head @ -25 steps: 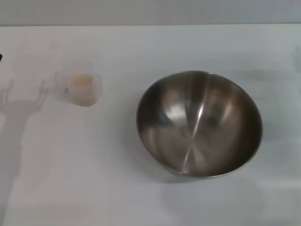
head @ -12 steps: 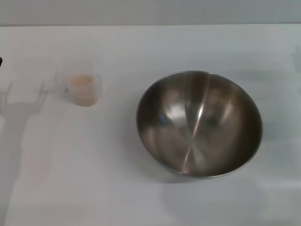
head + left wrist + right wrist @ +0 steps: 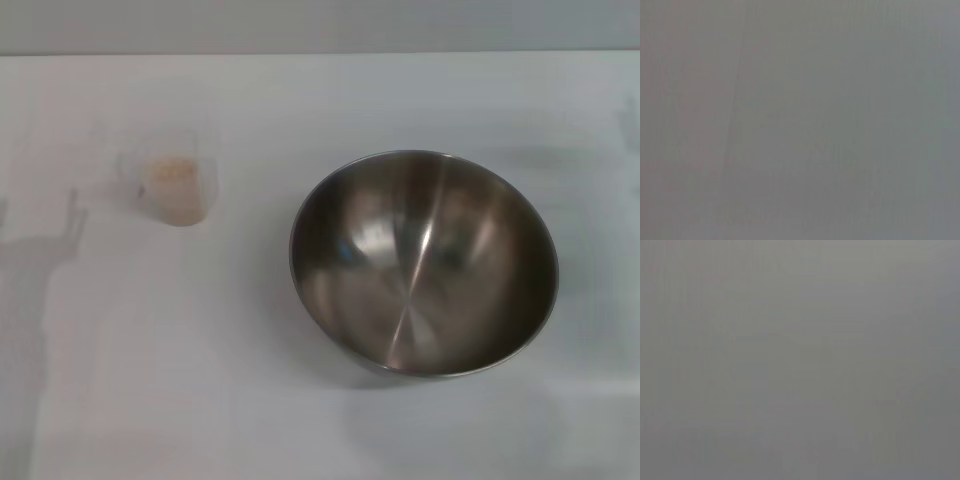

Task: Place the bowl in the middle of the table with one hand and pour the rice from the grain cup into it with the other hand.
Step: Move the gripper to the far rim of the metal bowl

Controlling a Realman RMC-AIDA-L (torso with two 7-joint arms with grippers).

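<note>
on table [image 3: 330, 100]: bowl [image 3: 423, 262], grain cup [image 3: 175, 188] with rice [image 3: 168, 172], unlabelled.

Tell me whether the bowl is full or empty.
Empty. The bowl shows only its bare shiny interior; the rice sits in the upright grain cup apart on its left.
</note>
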